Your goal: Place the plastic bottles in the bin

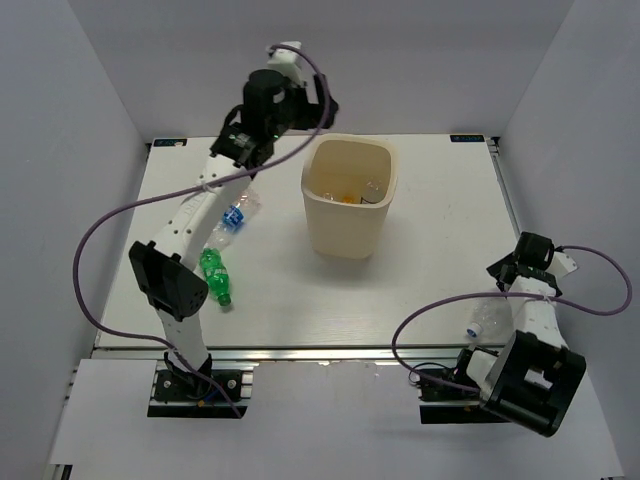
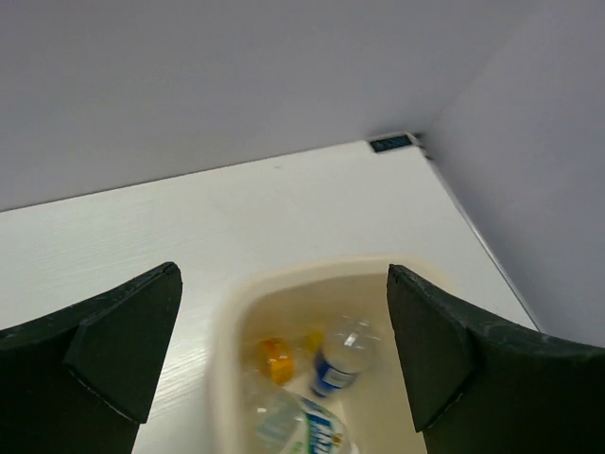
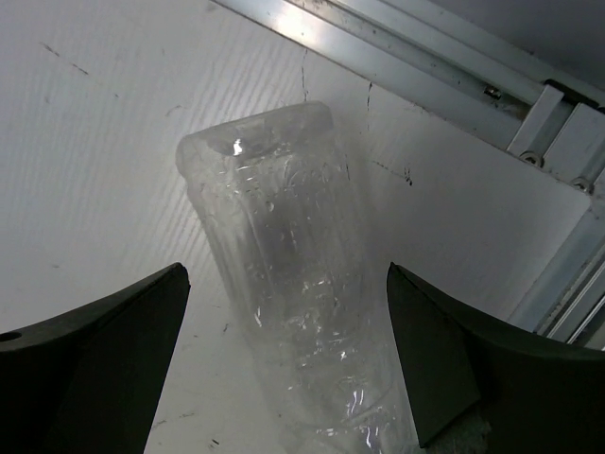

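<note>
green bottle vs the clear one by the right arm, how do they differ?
Colour: the green bottle is green; the clear bottle is colourless, no label showing. Place: the green bottle lies left, beside the left arm; the clear bottle lies front right, facing the open right gripper. Both lie on their sides on the table, outside the bin.

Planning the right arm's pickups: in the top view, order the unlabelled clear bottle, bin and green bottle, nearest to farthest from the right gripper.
1. The unlabelled clear bottle, near right, just ahead of the right gripper.
2. The bin, table centre.
3. The green bottle, far left side.
</note>
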`<action>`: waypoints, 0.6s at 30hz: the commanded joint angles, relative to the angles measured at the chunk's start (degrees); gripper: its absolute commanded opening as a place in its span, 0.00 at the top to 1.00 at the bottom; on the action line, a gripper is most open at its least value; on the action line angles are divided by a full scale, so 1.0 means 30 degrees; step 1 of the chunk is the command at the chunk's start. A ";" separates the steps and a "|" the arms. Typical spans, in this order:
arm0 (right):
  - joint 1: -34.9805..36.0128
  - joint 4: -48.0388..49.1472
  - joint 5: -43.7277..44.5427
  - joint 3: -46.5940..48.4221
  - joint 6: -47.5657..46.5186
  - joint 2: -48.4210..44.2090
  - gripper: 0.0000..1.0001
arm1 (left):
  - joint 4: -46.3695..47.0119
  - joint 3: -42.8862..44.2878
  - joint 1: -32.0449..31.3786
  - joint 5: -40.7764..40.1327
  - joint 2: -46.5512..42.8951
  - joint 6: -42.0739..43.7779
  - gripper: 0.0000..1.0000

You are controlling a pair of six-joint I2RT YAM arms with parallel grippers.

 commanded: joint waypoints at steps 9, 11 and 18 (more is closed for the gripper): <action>-0.0643 0.4379 -0.4311 -0.0626 -0.1250 0.3445 0.34 | 0.2173 -0.9491 0.8557 -0.2475 -0.6170 -0.5291 0.02; -0.0614 0.4792 -0.5306 -0.0216 -0.1721 0.2685 0.55 | 0.2437 -1.0878 0.9085 -0.3853 -0.7135 -0.6494 0.02; 0.0029 0.7225 -1.0667 0.2650 -0.3684 -0.0802 0.75 | 0.1152 -1.2116 0.9440 -0.4589 -0.7521 -0.6996 0.02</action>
